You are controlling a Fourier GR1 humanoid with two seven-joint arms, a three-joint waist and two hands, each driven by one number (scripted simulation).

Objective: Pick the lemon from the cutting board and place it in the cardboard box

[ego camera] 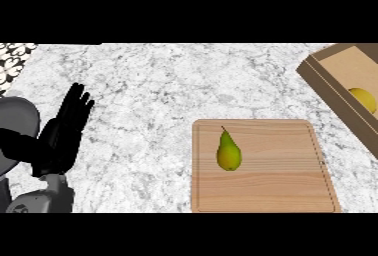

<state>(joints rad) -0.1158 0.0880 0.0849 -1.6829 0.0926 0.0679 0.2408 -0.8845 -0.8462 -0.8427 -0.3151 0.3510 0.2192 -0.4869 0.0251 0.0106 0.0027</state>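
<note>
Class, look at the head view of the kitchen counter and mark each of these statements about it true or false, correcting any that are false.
1. A pear lies on the cutting board. True.
2. The lemon rests on the cutting board. False: it lies inside the cardboard box at the view's right edge.
3. The left hand is curled round the pear. False: it is open, fingers up, at the view's left, apart from the board.
4. The right hand shows in the view. False: only the left hand is visible.
5. The cutting board lies on a marble counter. True.
</note>
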